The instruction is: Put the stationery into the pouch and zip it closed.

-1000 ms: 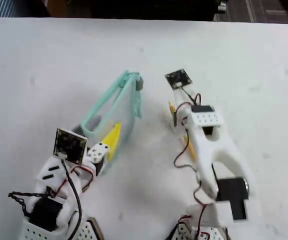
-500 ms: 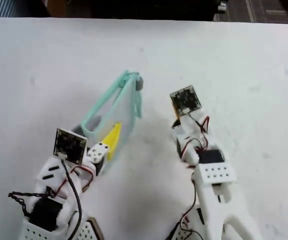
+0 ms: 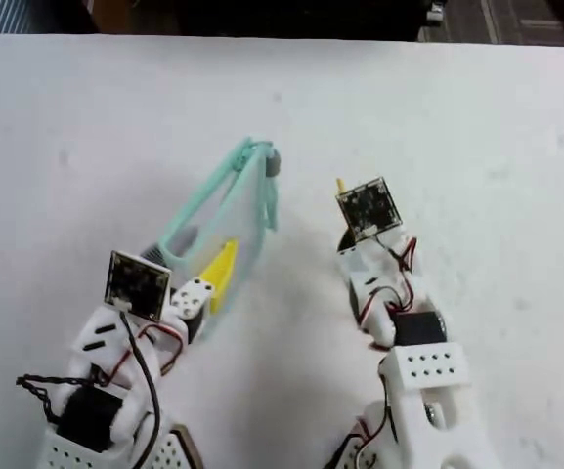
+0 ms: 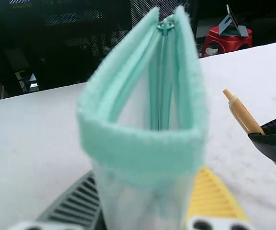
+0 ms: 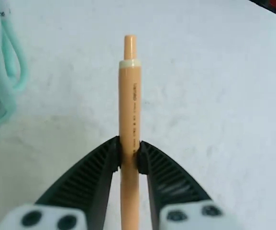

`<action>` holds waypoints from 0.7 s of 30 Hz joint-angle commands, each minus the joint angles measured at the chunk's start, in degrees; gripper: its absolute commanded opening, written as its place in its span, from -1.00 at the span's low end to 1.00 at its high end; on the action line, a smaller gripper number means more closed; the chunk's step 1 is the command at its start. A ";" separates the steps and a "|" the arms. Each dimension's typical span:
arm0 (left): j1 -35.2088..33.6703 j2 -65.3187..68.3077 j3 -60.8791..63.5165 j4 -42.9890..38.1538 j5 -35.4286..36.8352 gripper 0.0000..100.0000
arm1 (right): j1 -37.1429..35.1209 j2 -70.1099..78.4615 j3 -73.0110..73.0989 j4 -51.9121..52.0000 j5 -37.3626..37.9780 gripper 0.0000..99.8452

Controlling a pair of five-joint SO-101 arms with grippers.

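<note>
A mint-green pouch [image 3: 225,210] stands on its edge on a white desk [image 3: 457,117]. The left pincer [image 4: 147,177] grasps its near end, 1 grey finger and 1 yellow finger on either side. This seems meant to keep the unzipped mouth gaping upward for loading.

Just beside the pouch, apart from it, the right pincer [image 5: 129,153] is clenched on 1 orange pen [image 5: 129,96]. It grips the barrel partway along, the free end pointing forward, likely so it can slide in lengthwise.

The mouth is a narrow slit, and the pouch's near wall stands between pen and opening. The zip slider [image 4: 165,25] sits at the far end. A red object [image 4: 228,36] lies beyond the desk.
</note>
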 commanded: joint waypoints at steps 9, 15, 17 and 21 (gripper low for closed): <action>0.13 -1.27 -0.53 -1.58 -0.18 -0.61 | -3.56 -6.11 -37.27 24.22 0.44 -0.97; 0.13 -1.27 -0.53 -1.58 -0.18 -0.61 | -11.74 -2.15 -54.51 30.99 0.62 -0.97; 0.13 -1.27 -0.53 -1.58 -0.18 -0.61 | -13.49 -1.63 -57.49 30.99 0.62 -0.97; 0.13 -1.27 -0.53 -1.58 -0.18 -0.61 | -17.54 -1.36 -61.63 30.81 0.62 -0.97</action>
